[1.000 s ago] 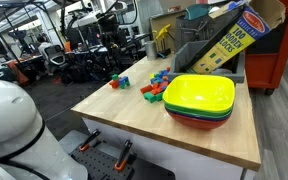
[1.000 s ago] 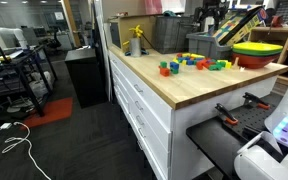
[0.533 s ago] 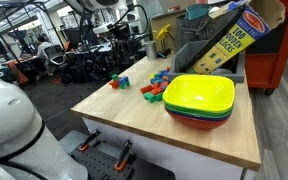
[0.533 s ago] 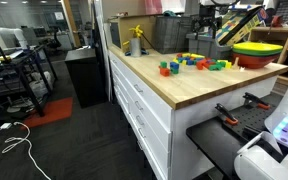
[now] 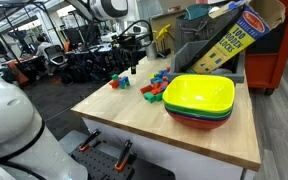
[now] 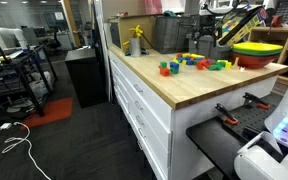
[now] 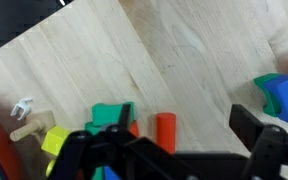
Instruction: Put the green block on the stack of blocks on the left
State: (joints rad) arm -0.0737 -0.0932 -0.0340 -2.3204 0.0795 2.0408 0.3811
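Green block [image 7: 111,114], likely this one, lies untouched; the gripper [image 5: 132,64] has just swung in above it, jaws apart, so a grasp seems next.

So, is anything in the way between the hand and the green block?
Nothing visible. The open hand hangs overhead, and the green block lies uncovered below it. A red cylinder close beside it might crowd the grasp.
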